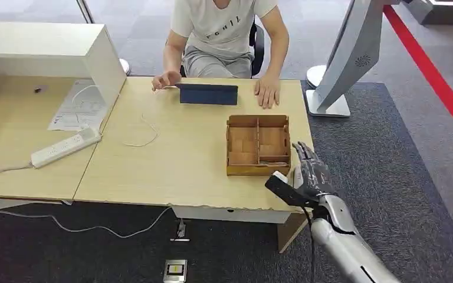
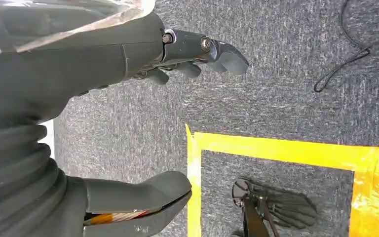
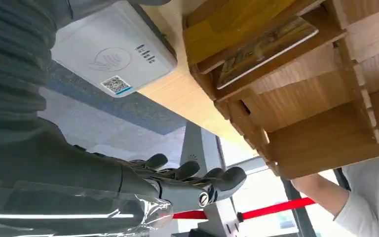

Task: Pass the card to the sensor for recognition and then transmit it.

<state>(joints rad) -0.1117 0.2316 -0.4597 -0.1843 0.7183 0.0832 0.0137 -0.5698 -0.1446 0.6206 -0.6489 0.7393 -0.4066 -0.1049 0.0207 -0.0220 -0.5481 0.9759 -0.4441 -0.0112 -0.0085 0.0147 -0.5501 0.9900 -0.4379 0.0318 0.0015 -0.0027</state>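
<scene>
While hanging over the floor, left hand (image 2: 94, 69) empty, fingers spread above grey carpet (image 2: 276, 89) and yellow tape (image 2: 286, 153). On the light wooden table (image 1: 171, 165), from the left: white power strip (image 1: 65, 147), thin white cable (image 1: 144, 132), then dark blue tablet (image 1: 208, 94) standing at the far edge before a seated person (image 1: 227, 35), with that person's hands resting on the tabletop at either end of it. Further right, wooden box (image 1: 258, 171) with compartments, near the table's front right corner; card (image 3: 266, 49) lying tilted inside one compartment, on the side nearest the white sensor (image 3: 113, 54). Sensor held in the right hand just beside the box's front corner. Right hand (image 1: 309, 171) held at the table's right edge, close to sensor and box, fingers stretched and apart, gripping nothing, apart from the sensor.
</scene>
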